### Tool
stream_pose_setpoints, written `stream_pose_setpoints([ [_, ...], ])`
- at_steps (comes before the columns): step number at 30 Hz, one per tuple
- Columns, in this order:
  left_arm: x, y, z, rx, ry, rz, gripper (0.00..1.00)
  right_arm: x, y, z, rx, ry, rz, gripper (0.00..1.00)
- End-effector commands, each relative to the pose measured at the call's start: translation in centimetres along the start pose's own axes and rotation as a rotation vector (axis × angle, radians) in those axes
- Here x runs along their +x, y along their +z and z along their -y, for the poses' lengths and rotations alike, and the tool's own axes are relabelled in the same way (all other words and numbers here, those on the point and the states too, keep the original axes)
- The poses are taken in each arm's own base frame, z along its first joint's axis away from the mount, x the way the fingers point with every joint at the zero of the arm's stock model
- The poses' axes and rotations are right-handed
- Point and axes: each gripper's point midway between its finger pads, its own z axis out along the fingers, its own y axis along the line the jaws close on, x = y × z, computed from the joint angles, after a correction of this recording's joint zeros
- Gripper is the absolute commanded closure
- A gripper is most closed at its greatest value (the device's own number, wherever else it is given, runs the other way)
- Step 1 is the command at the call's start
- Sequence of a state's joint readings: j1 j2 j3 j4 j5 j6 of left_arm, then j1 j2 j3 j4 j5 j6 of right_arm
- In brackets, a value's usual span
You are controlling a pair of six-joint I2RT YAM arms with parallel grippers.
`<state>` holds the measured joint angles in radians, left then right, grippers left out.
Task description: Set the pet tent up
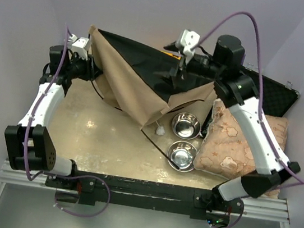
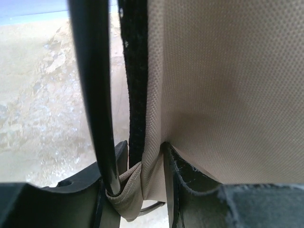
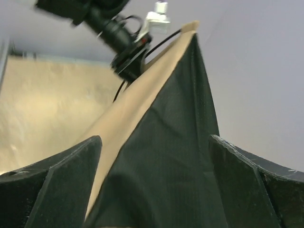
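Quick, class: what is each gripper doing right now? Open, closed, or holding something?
Left gripper: closed on the pet tent at its hem.
Right gripper: open, straddling the tent's fabric without gripping it.

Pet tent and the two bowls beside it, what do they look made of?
Pet tent: woven cloth, tan outside, black lining, matte; fine weave shows up close. Its pole: glossy black, probably plastic or fibreglass. Bowls: likely stainless steel, mirror-bright reflections.

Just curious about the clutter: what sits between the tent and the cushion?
In the top view, a far bowl and a near bowl, both metal, lie between the tent and the cushion.
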<state>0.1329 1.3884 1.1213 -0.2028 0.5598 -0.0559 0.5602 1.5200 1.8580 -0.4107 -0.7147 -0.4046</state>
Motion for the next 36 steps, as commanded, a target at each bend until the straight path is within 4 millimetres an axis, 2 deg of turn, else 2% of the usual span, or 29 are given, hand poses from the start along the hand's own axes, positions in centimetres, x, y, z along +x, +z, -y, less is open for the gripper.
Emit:
stream_pose_setpoints([
  [1,-3.5,1.2,-0.8,0.011,0.095,0.071,0.6,3.5,-3.6,-5.4,-0.177,-0.312,-0.11,0.04],
  [4,-3.5,2.6,-1.7,0.018,0.134,0.051,0.61,6.5,-5.0,-5.1,-0.126,-0.431,-0.206,0.05],
  [7,-3.7,3.4,-2.4,0.016,0.148,0.039,0.6,8.8,-6.8,-3.7,-0.097,-0.528,-0.277,0.05],
  [10,-3.8,4.0,-2.7,0.027,0.171,0.034,0.6,11.5,-7.9,-3.5,-0.155,-0.571,-0.317,0.05],
  [14,-3.9,4.8,-3.3,0.029,0.192,0.019,0.6,14.0,-6.7,-3.8,-0.232,-0.625,-0.275,0.04],
  [17,-3.6,5.3,-3.4,0.047,0.183,0.006,0.6,15.6,-4.8,-3.7,-0.277,-0.644,-0.218,0.05],
  [22,-3.9,5.9,-3.5,0.057,0.176,0.014,0.6,18.5,-2.5,-3.8,-0.402,-0.57,-0.206,0.07],
  [24,-3.8,6.1,-3.5,0.061,0.168,0.007,0.6,18.8,-1.7,-3.8,-0.424,-0.545,-0.176,0.07],
  [28,-3.8,6.4,-3.8,0.06,0.167,0.003,0.6,17.6,0.4,-4.0,-0.442,-0.503,-0.092,0.08],
  [31,-3.8,6.7,-3.8,0.063,0.163,-0.001,0.6,16.6,1.4,-5.1,-0.473,-0.483,-0.043,0.11],
  [34,-3.8,6.9,-4.0,0.065,0.164,-0.002,0.6,14.8,1.9,-6.3,-0.486,-0.439,0.01,0.2],
  [35,-3.6,7.0,-4.0,0.065,0.163,-0.007,0.6,13.9,1.9,-6.6,-0.486,-0.437,0.028,0.27],
  [36,-3.6,7.1,-3.9,0.07,0.163,-0.008,0.6,13.5,2.0,-6.9,-0.481,-0.425,0.035,0.37],
])
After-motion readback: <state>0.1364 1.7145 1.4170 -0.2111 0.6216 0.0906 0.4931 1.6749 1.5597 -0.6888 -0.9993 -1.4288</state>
